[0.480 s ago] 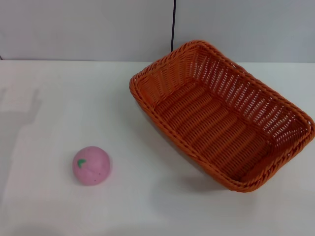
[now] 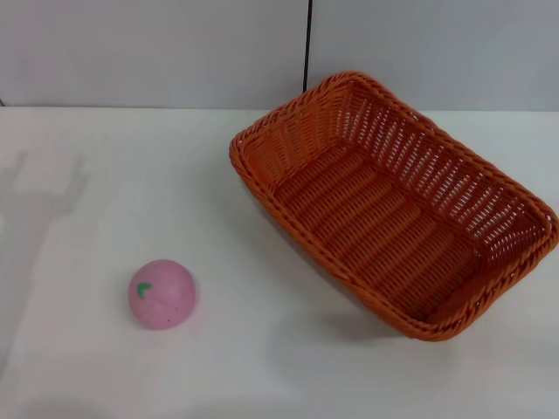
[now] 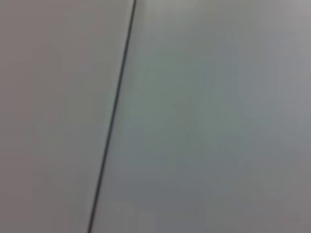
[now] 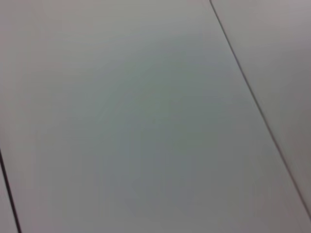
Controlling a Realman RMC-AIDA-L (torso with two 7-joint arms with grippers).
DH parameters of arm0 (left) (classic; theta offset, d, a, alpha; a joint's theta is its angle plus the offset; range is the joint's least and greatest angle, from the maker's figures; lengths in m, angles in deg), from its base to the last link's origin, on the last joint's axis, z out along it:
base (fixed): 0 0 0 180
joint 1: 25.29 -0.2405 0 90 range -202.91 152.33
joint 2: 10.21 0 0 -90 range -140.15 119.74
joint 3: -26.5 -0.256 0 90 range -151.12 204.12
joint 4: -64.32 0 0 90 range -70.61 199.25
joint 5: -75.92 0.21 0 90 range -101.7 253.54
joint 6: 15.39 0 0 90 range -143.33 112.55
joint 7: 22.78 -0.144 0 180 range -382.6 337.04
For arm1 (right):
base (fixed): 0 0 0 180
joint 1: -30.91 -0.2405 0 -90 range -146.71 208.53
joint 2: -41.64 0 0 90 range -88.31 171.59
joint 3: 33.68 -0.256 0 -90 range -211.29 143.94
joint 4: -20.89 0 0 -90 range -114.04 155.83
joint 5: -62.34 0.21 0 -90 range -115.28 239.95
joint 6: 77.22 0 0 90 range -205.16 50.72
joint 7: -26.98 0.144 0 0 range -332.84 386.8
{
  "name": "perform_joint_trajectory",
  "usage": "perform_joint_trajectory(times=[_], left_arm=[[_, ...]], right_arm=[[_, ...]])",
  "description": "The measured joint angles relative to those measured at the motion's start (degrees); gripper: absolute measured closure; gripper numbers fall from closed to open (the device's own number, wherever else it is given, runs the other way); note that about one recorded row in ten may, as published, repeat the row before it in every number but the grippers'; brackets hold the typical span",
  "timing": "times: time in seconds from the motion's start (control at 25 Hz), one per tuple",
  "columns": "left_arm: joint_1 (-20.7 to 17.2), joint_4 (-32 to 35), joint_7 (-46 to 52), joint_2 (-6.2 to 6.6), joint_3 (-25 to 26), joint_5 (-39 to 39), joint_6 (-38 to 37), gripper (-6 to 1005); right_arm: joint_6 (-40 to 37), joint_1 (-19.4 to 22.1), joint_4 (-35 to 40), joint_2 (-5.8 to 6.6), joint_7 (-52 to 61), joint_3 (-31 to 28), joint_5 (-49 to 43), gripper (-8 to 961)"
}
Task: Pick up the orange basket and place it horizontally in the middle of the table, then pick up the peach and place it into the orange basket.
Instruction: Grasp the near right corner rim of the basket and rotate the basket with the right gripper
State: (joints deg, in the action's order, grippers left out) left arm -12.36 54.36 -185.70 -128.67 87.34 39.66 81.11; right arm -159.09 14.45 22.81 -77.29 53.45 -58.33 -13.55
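The orange basket [image 2: 393, 205] lies on the right half of the white table [image 2: 262, 349], turned at a slant, its open top up and nothing inside. The peach [image 2: 162, 294], pink with a small green leaf mark, rests on the table at the front left, well apart from the basket. Neither gripper appears in the head view. On the table's left side falls a faint shadow with two prongs. Both wrist views take in only a grey wall panel with a dark seam.
A grey wall with a dark vertical seam [image 2: 307, 44] runs behind the table's far edge. The basket's right corner reaches almost to the head view's right border.
The faint shadow on the table's left side has shifted and now shows two prongs. Basket and peach have not moved.
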Motion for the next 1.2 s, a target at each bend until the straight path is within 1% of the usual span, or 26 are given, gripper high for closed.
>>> perform_joint_trajectory(times=[0.08,0.12,0.16,0.2,0.24,0.28,0.36,0.48,0.52,0.56,0.6,0.68,0.72,0.76,0.88,0.92,0.96,1.08,1.12,1.16,1.2], left_arm=[[0.00,0.00,0.00,0.00,0.00,0.00,0.00,153],[0.27,0.33,0.23,-0.04,-0.91,0.06,-0.28,153],[0.27,0.33,0.23,-0.04,-0.91,0.06,-0.28,153],[0.27,0.33,0.23,-0.04,-0.91,0.06,-0.28,153],[0.30,0.37,0.37,-0.12,-2.53,0.12,-1.95,153],[0.30,0.37,0.37,-0.12,-2.53,0.12,-1.95,152],[0.30,0.36,0.19,-0.12,-3.19,0.14,-2.07,152],[0.07,0.37,0.19,-0.11,-3.71,0.15,-2.11,152],[-0.02,0.45,0.25,-0.11,-3.71,0.14,-2.13,152],[-0.02,0.45,0.25,-0.11,-3.71,0.14,-2.13,152],[-0.02,0.45,0.25,-0.11,-3.71,0.14,-2.13,152],[-0.14,0.87,0.37,-0.10,-3.71,0.14,-2.22,153],[-0.21,0.94,0.40,-0.10,-3.71,0.13,-2.23,153],[-0.21,0.94,0.40,-0.10,-3.71,0.13,-2.23,153],[-0.40,0.96,0.41,-0.10,-3.71,0.13,-2.20,153],[-0.40,0.96,0.41,-0.10,-3.71,0.13,-2.20,153],[-0.44,0.96,0.41,-0.10,-3.71,0.13,-2.20,153],[-0.45,0.95,0.41,-0.11,-3.75,0.13,-2.23,153],[-0.52,0.93,0.41,-0.17,-3.86,0.13,-2.22,153],[-0.58,0.93,0.41,-0.17,-3.89,0.13,-2.21,153],[-0.61,0.92,0.41,-0.18,-3.88,0.13,-2.19,153]], right_arm=[[-0.20,-0.20,-0.54,0.02,1.81,0.40,-0.06,468],[-1.35,-0.23,0.42,0.11,7.56,2.44,-1.56,468],[-1.35,-0.23,0.42,0.11,7.56,2.44,-1.56,468],[-2.54,-0.23,1.74,0.20,11.11,4.02,-2.85,468],[-4.67,-0.16,4.02,0.25,14.69,6.13,-4.43,468],[-6.24,-0.12,5.62,0.28,17.08,7.57,-5.29,468],[-10.70,-0.07,10.94,0.32,23.56,11.68,-6.90,468],[-14.33,-0.37,20.59,0.49,34.33,19.10,-7.83,468],[-14.69,-0.59,28.08,1.07,42.21,25.09,-8.03,468],[-14.69,-0.59,28.08,1.07,42.21,25.09,-8.03,468],[-14.61,-0.67,32.14,1.52,46.43,28.33,-8.35,468],[-14.34,-0.98,39.88,3.17,54.76,33.82,-10.55,468],[-14.32,-1.87,46.23,5.00,62.69,37.13,-14.51,467],[-14.32,-1.87,46.23,5.00,62.69,37.13,-14.51,467],[-15.15,-5.29,56.51,7.36,74.59,39.58,-24.73,467],[-16.33,-8.17,61.71,8.51,80.35,40.74,-31.85,467],[-16.33,-8.17,61.71,8.51,80.35,40.74,-31.85,467],[-19.64,-13.16,65.78,10.32,85.76,42.77,-42.49,467],[-22.77,-17.27,66.35,11.51,87.64,44.53,-49.38,467],[-22.77,-17.27,66.35,11.51,87.64,44.53,-49.38,467],[-23.67,-18.69,66.38,11.84,87.97,45.37,-52.11,467]])
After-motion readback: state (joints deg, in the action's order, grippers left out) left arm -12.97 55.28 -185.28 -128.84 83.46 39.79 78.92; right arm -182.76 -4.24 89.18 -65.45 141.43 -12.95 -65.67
